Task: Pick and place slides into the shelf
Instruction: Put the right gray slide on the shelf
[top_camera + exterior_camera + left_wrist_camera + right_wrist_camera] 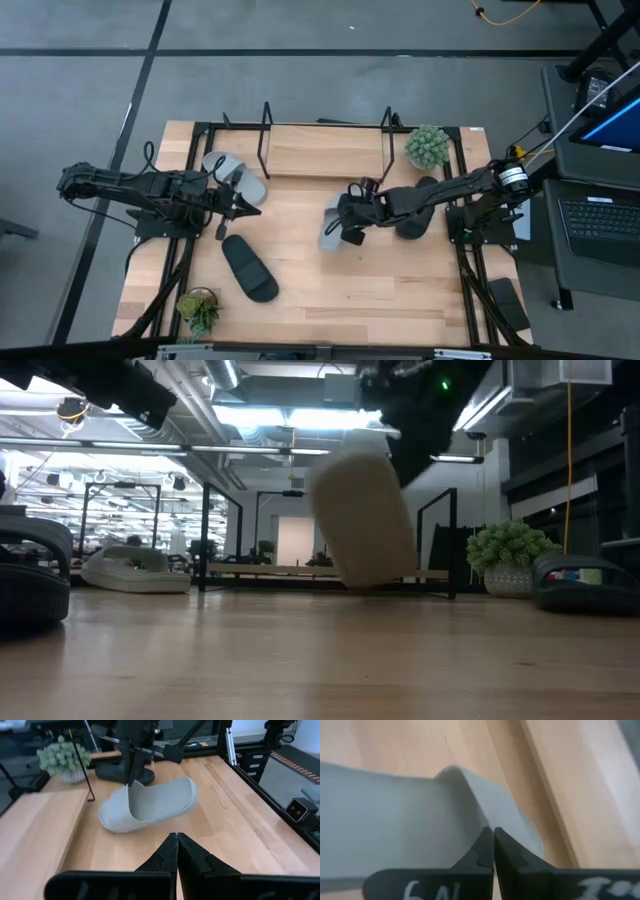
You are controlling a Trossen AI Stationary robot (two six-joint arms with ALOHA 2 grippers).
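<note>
Slide (331, 222), light grey, pinched by right gripper (347, 226) at its edge, tilted for carrying to shelf (325, 150). Left gripper (248, 208) waits left, fingers together.

The high view looks straight down on the whole table (330, 290). The low view sits at tabletop height, facing level across to the shelf (330, 571) and room behind. Each wrist view looks past its own fingers (the right very close). All four share the grey slide (331, 222), centre frame.
</note>
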